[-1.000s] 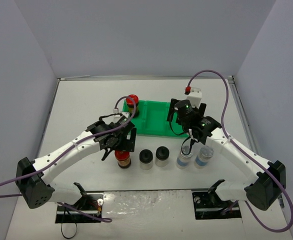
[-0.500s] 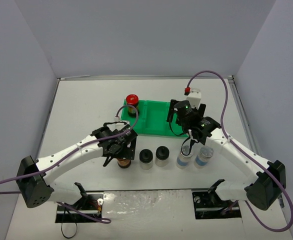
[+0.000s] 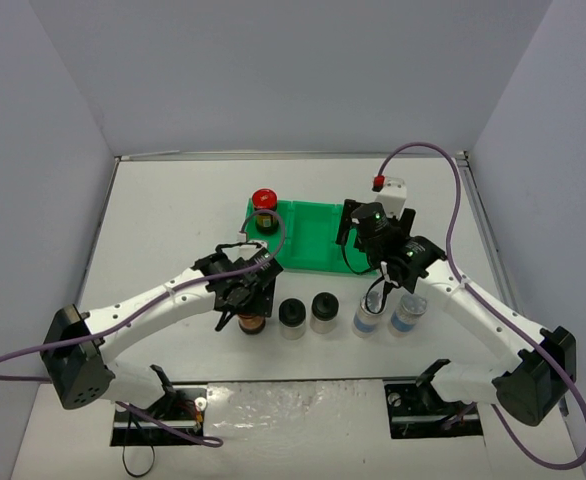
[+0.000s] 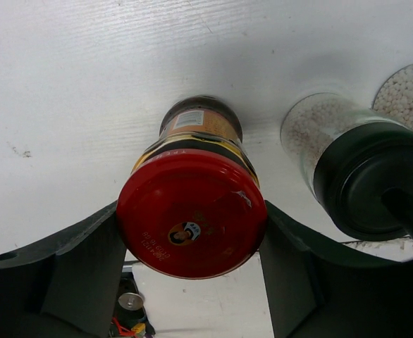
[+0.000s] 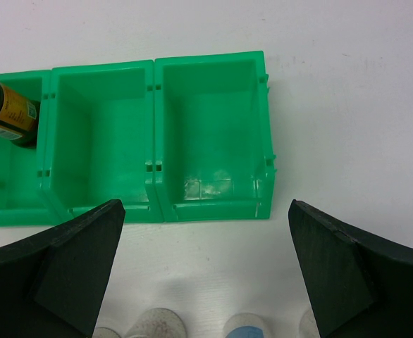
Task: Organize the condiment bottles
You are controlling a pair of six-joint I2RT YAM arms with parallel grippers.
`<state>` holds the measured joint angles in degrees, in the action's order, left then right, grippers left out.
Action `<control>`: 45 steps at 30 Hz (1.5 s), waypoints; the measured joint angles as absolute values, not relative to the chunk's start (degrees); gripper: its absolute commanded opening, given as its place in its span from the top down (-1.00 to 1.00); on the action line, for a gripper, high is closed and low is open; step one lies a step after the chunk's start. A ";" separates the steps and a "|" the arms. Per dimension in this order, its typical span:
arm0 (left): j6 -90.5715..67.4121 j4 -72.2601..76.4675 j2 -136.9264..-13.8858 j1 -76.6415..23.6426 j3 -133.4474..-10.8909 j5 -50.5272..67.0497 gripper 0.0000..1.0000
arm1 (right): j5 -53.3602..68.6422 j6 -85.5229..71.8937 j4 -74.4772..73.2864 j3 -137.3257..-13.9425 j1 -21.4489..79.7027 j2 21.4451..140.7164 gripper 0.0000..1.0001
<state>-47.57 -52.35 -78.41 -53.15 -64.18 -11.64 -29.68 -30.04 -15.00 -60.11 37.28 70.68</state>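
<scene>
My left gripper (image 3: 245,305) (image 4: 191,211) is shut on a red-capped jar (image 3: 251,322) (image 4: 192,215) that stands on the table, with a finger pressed against each side of its cap. Two pale, black-capped jars (image 3: 292,316) (image 3: 324,310) stand right of it, the closer one (image 4: 372,183) almost beside my fingers. Further right are two silver-capped jars (image 3: 369,318) (image 3: 407,313). A second red-capped jar (image 3: 264,200) (image 5: 5,109) stands in the left compartment of the green tray (image 3: 308,250) (image 5: 153,141). My right gripper (image 3: 378,292) (image 5: 205,208) hangs open above the green tray, holding nothing.
The green tray's middle and right compartments hold nothing. A small white box with a red plug (image 3: 390,187) is mounted on my right gripper. Grey walls close off the table at the back and both sides.
My left arm has come toward the near edge and down over the front red-capped jar, and its jaws have closed on the cap. The right arm has barely moved.
</scene>
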 measured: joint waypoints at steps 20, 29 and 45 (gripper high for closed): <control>-39.18 -61.76 -85.95 -51.00 -92.10 -17.87 1.00 | -29.99 -30.04 -15.03 -59.77 37.28 70.24 -1.00; -32.23 -59.17 -95.74 -42.94 -94.94 -18.30 1.00 | -30.13 -30.06 -15.30 -59.77 37.34 69.54 -1.00; -26.27 -54.61 -107.25 -38.86 -108.44 -17.35 1.00 | -30.56 -30.29 -15.73 -59.77 37.60 69.08 -1.00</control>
